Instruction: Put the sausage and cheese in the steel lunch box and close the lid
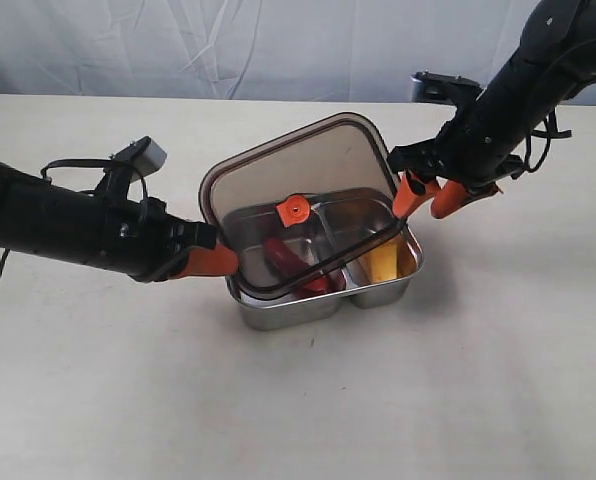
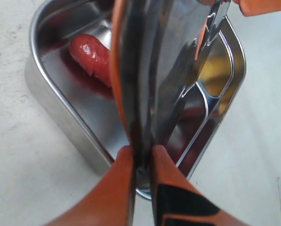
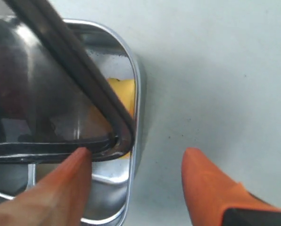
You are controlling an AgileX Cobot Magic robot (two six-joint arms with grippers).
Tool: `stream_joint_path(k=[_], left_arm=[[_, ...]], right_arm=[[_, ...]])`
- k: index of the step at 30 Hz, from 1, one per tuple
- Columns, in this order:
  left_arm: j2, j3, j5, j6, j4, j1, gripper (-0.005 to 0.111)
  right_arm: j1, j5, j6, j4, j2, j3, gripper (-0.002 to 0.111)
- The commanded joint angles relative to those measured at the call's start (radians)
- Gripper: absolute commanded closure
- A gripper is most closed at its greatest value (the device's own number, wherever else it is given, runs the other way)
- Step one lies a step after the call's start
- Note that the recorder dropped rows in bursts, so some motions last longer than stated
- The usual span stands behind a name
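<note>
The smoky lid (image 1: 308, 165) half hid the sausage (image 2: 91, 56) and cheese (image 1: 383, 262) in separate compartments of the steel lunch box (image 1: 278, 315). The lid lay tilted and skewed over the box, its long axis running left-right. My left gripper (image 1: 223, 260) clamped its edge; my right gripper (image 1: 425, 203) stood spread, one finger (image 3: 70, 174) touching a lid corner.

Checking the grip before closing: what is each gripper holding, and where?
Left gripper pinches the lid by its rim. Right gripper is open, holding nothing.
</note>
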Motion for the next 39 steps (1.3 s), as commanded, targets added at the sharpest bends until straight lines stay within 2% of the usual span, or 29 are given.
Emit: stream_joint_path(k=[1,5,15,17,22,33,39], left_arm=[[-0.004,-0.002,0.012,-0.010,0.030,-0.011,0.107],[-0.004,-0.002,0.027,-0.010,0.030,-0.011,0.107],[-0.004,-0.002,0.030,-0.010,0.030,-0.011,0.107],[-0.004,-0.002,0.030,-0.010,0.030,-0.011,0.107],[-0.004,-0.002,0.030,-0.010,0.030,-0.011,0.107],[-0.004,-0.002,0.045,-0.010,0.028,-0.011,0.107],[-0.004,-0.002,0.063,-0.020,0.028,-0.011,0.107]], right_arm=[[-0.002,-0.059,-0.137,0.081,-0.033,-0.002,0.053],[-0.002,-0.084,-0.226,0.170,-0.022,-0.002,0.053],[-0.002,-0.111,-0.274,0.220,0.007,-0.002,0.054],[-0.002,-0.101,-0.277,0.220,0.007,-0.002,0.064],[-0.002,-0.065,-0.277,0.229,0.007,-0.002,0.109],[-0.002,0.001,-0.277,0.249,0.007,-0.002,0.108],[-0.009,-0.090,-0.278,0.211,-0.041,-0.002,0.108]])
